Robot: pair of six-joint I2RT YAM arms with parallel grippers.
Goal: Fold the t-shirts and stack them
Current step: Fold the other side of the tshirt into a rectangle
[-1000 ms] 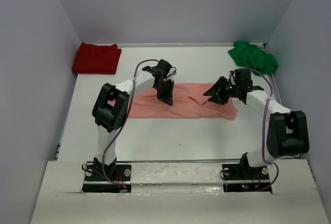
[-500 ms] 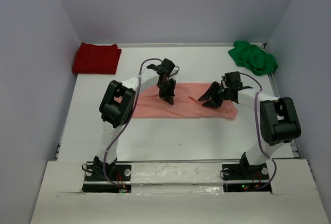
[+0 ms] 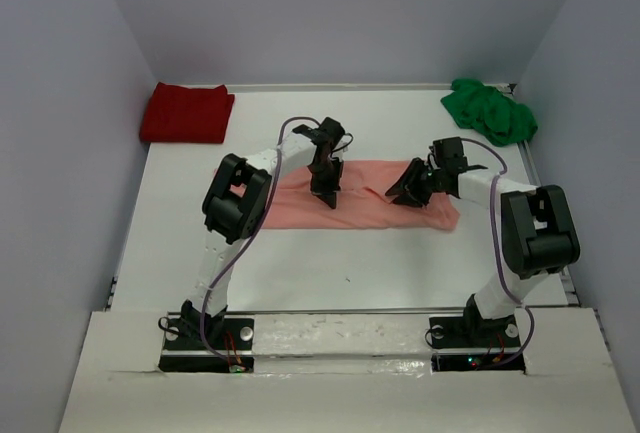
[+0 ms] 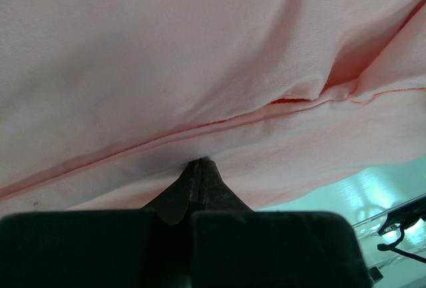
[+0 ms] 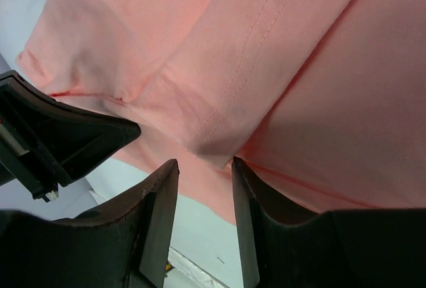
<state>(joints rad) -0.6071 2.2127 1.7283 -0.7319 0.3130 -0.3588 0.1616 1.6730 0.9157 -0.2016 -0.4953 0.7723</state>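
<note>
The salmon-pink t-shirt (image 3: pixel 365 208) lies flat across the middle of the table. My left gripper (image 3: pixel 326 193) stands on its left-centre. In the left wrist view the jaws (image 4: pixel 200 163) are pressed together, just short of a fold edge of the pink cloth (image 4: pixel 200 48). My right gripper (image 3: pixel 402 193) is low over the shirt's right part. It is open (image 5: pixel 203 175), with a folded corner of the cloth (image 5: pixel 219 145) just ahead of the gap between its fingers. The dark red shirt (image 3: pixel 187 113) lies folded at the back left. The bright green shirt (image 3: pixel 490 111) lies crumpled at the back right.
Grey walls close in the white table (image 3: pixel 330 263) on the left, back and right. The left gripper's black body (image 5: pixel 60 142) shows at the left of the right wrist view, close to the right fingers. Bare table lies in front of the pink shirt.
The left gripper has slid a little to the right and nearer along the shirt. The right gripper has dropped lower and moved slightly left onto the cloth, its arm folding in.
</note>
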